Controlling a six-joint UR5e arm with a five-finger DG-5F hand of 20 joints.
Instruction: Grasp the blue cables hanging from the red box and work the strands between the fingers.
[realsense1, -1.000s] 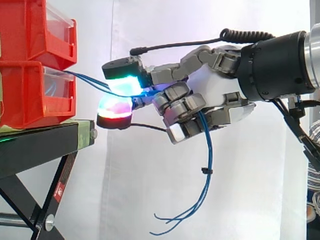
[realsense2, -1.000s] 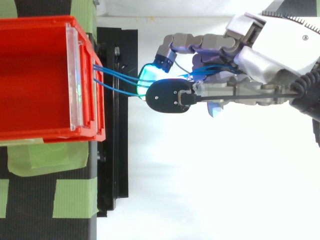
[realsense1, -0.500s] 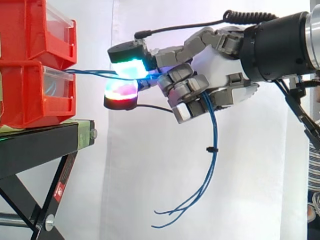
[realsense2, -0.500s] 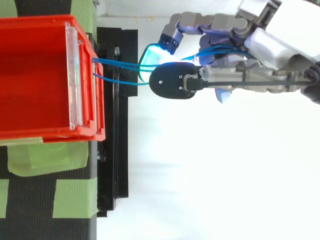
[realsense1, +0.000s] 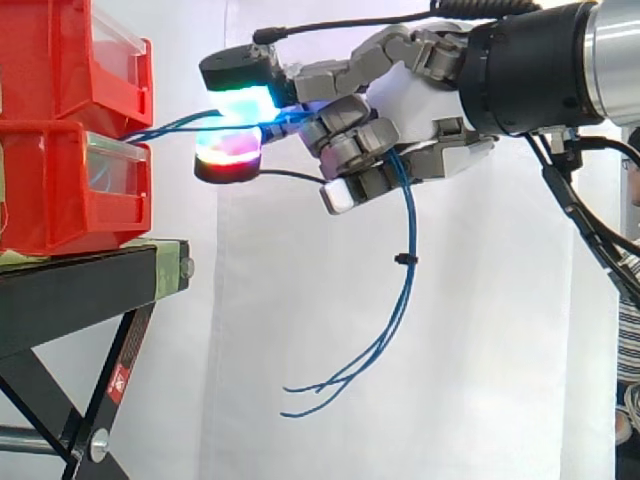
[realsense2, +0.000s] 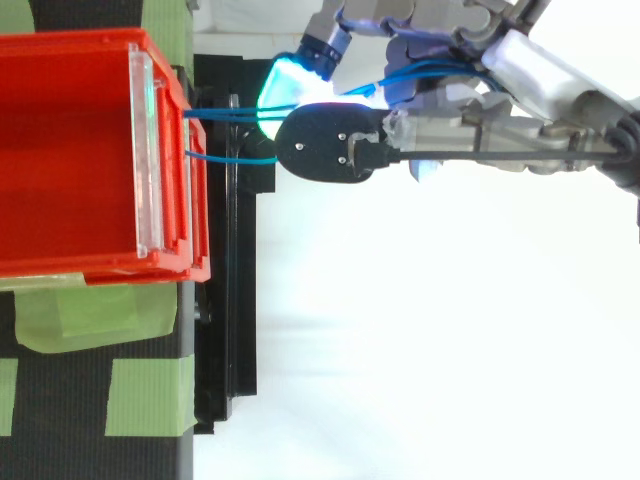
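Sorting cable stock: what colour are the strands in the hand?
Blue. The cables show best in the side view, hanging below the hand.

Upper bin (realsense1: 95, 60) sits on lower bin (realsense1: 60, 200), both on stand (realsense1: 80, 285), left. Hand (realsense1: 425, 95) right of bins, near, not touching. Cables (realsense1: 405, 285) run from bins' front into hand's curled fingers (realsense1: 350, 150), then hang below it. Curtain (realsense1: 490, 360) behind everything.

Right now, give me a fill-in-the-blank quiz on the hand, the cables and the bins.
The hand is shut on the ____ cables. The cables reach it from a ____ bin. That bin rests on a ____ stand. Below the hand, the cables' loose ends hang in front of a ____ curtain.
Missing words: blue; red; black; white.
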